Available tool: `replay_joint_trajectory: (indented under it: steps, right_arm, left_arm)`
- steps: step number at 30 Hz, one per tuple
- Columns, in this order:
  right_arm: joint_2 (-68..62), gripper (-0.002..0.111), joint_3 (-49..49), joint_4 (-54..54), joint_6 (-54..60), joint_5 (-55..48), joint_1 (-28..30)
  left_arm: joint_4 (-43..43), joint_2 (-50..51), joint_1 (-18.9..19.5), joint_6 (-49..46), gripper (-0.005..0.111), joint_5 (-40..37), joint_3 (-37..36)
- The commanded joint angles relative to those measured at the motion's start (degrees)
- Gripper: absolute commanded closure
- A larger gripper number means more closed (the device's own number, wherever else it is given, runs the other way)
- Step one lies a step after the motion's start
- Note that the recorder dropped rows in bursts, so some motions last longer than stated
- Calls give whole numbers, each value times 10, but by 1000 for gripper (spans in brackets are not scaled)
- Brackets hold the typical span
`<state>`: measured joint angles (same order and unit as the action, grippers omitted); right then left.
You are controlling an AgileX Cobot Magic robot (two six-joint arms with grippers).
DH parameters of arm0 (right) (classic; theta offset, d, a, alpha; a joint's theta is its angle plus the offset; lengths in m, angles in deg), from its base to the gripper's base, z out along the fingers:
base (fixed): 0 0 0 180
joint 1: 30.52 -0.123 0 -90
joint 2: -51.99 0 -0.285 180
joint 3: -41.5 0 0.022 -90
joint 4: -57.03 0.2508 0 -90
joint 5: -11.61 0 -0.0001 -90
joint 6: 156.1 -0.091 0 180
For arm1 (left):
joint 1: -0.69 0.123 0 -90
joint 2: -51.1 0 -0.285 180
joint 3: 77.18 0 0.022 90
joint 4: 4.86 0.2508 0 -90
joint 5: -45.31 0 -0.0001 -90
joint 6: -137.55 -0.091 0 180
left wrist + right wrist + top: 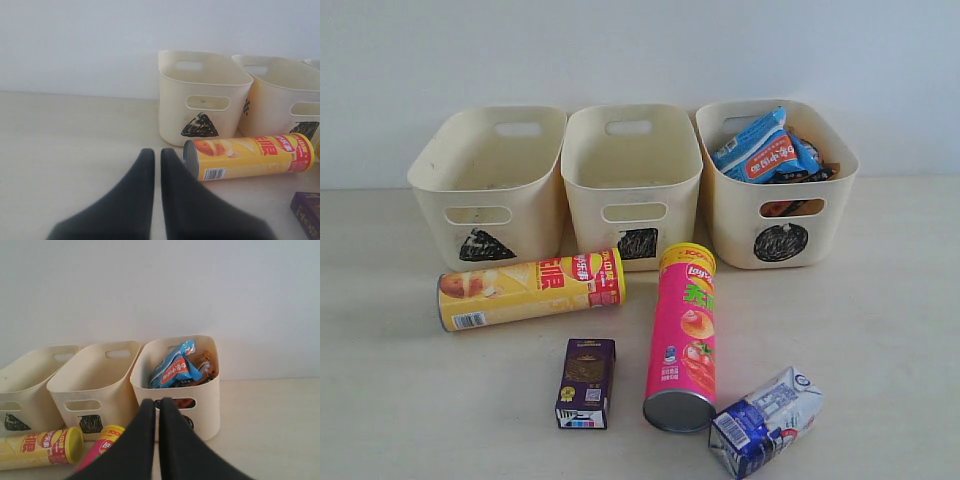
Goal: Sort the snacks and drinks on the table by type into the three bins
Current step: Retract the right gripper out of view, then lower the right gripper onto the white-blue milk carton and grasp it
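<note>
Three bins are standing in a row along the back edge of the table (890, 330), against the wall: triangle bin (438, 190) leftmost, square bin (582, 185) in the middle, circle bin (730, 215) rightmost. Foil packets (760, 150) are filling the circle bin. The yellow chip tube (530, 288) is lying on its side just before the triangle and square bins. The pink chip tube (685, 335) is lying lengthwise toward the front edge. The purple carton (586, 383) is sitting left of its metal end, and the blue and white carton (767, 420) is lying just beside that end, nearest the front edge. The left gripper (157, 156) is keeping jaws at a narrow slit and the right gripper is keeping jaws fully shut, both gripping nothing.
</note>
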<state>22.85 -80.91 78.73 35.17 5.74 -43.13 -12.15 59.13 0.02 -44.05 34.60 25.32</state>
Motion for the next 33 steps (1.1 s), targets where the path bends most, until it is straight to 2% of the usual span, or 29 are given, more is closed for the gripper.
replay_joint_trajectory:
  steps: [1,8,12,14,16,17,18,19,20,25,28,33]
  right_arm:
    - [-19,108,3,7,-8,-41,-1]
    - [-154,108,-46,30,7,-198,-1]
    - [-283,108,-138,53,86,-326,-1]
    - [-352,103,-192,74,127,-393,-1]
    - [-390,88,-215,85,146,-419,-1]
    - [-403,76,-221,89,150,-426,-1]
    - [-430,42,-230,99,156,-433,-1]
    - [-443,29,-231,105,167,-434,-2]
    - [-467,5,-238,106,169,-435,-19]
    - [-546,3,-264,68,175,-422,-102]
    - [-590,3,-281,-1,126,-404,-132]
    - [-657,3,-300,-45,108,-374,-159]
  left_arm:
    - [-4,-2,0,5,103,3,3]
    - [-4,-2,0,5,103,3,3]
    - [-4,-2,0,5,103,3,3]
    - [-4,-2,0,5,103,3,3]
    - [-4,-2,0,5,103,3,3]
    - [-4,-2,0,5,103,3,3]
    - [-4,-2,0,5,103,3,3]
    - [-4,-2,0,5,103,3,3]
    - [-4,-2,0,5,103,3,3]
    - [-4,-2,0,5,103,3,3]
    - [-4,-2,0,5,103,3,3]
    - [-4,-2,0,5,103,3,3]
